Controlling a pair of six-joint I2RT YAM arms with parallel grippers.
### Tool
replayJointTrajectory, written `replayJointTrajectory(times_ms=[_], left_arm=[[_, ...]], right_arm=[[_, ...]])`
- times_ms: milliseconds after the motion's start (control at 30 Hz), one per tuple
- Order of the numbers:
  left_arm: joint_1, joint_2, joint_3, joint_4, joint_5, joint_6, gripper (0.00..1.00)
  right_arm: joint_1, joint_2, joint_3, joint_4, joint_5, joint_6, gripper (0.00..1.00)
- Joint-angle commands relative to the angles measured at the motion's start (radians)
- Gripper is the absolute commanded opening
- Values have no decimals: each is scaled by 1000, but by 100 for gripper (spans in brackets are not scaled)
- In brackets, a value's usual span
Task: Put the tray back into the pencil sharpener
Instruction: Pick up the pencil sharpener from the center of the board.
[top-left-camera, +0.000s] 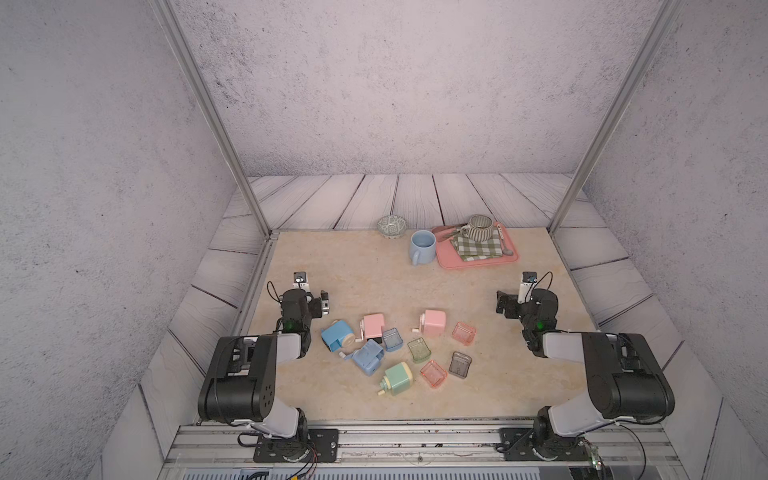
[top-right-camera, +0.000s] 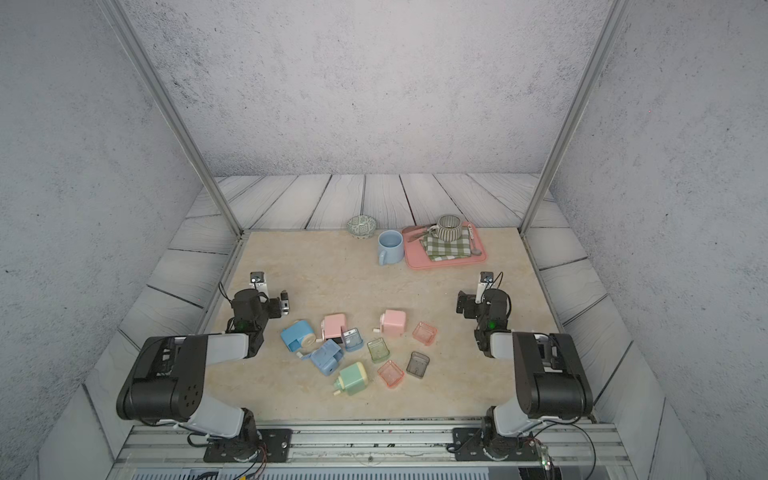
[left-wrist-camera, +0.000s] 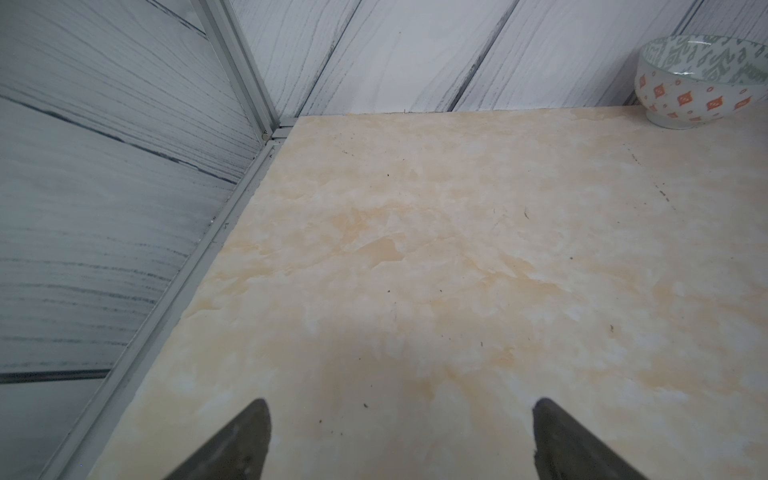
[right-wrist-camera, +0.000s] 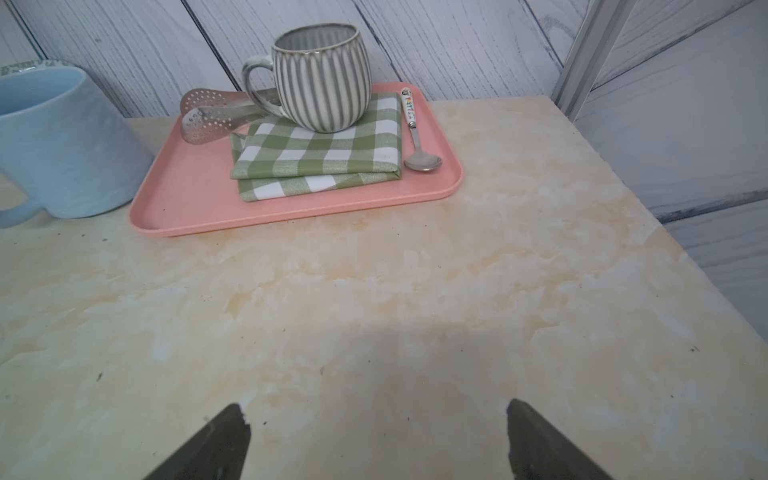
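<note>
marbled beige bench inside plank walls: my left end effector and right end effector hover over bare surface, jaws spread wide and empty. between my arms, the green tray lies loose on the bench, just beyond the green pencil sharpener and apart from it; a grey tray lies nearby, toward my right arm.

Small patterned ceramic bowl is sitting just beside pale blue ceramic mug. Flat pink plastic serving tray is carrying folded green-checked cloth, ribbed grey mug standing on it, steel teaspoon, perforated metal tongs.
</note>
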Motion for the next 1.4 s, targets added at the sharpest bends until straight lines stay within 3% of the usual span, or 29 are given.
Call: replayJointTrajectory(times_ms=[0, 467, 567, 733, 867, 1067, 1133, 1233, 1367], left_arm=[[9, 6, 16, 20, 9, -4, 99], [10, 2, 11, 26, 10, -4, 99], [10, -41, -18, 64, 1, -7, 99], [10, -247, -5, -145, -6, -4, 99], [9, -372, 61, -296, 34, 23, 99], [-4, -450, 177, -492, 251, -18, 99], [-31, -448, 210, -499, 407, -12, 99], [-92, -431, 244, -501, 560, -44, 99], [-203, -414, 285, -551, 729, 54, 99]], right_arm=[[-3, 8, 13, 13, 11, -12, 99], [-3, 6, 11, 16, 9, -10, 99], [-4, -58, -7, 13, 65, 12, 99], [-4, -268, 16, -187, 69, 35, 99], [-4, -397, 107, -462, 66, 208, 99], [-9, -475, 196, -804, -83, 385, 99], [-8, -490, 231, -909, -135, 418, 99], [-10, -499, 267, -994, -270, 425, 99], [-4, -485, 294, -962, -443, 317, 99]])
